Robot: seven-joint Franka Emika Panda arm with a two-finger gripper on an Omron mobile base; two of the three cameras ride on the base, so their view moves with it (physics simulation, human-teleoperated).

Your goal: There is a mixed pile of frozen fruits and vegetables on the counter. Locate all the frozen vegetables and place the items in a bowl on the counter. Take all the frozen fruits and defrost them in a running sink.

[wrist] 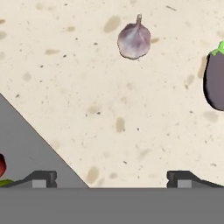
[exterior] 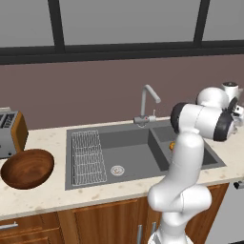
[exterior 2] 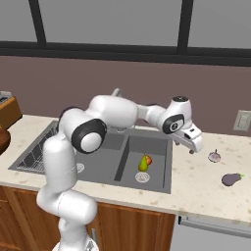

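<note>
Hanging spread wide with nothing between them, the 2 fingers [wrist: 112, 177] show as dark tips at the bottom of the hand view, pointing down at bare beige bench [wrist: 87, 87] just past the corner of the dark grey sink [wrist: 26, 148]. In the right base view the gripper [exterior 2: 192, 145] hovers above the bench just right of the sink's smaller basin, apart from every food piece. Behind it the white wrist angles down and to the right; the forearm runs nearly level across the sink from a raised elbow on the left, and the upper arm drops to the base in front of the cabinets. On the bench to the right of the gripper lies the whitish-pink bulb [exterior 2: 214, 156], and farther right and nearer the front edge lies the purple eggplant [exterior 2: 231, 179] with its green cap; the 2 are apart. The yellow-green pear-shaped piece [exterior 2: 143, 163] with a separate reddish piece behind it stands in the smaller basin by the drain, and a small orange piece [exterior: 172, 146] peeks out beside the arm in the left base view. The wooden bowl [exterior: 27, 168] sits on the bench left of the sink, in front of the toaster [exterior: 11, 133].
</note>
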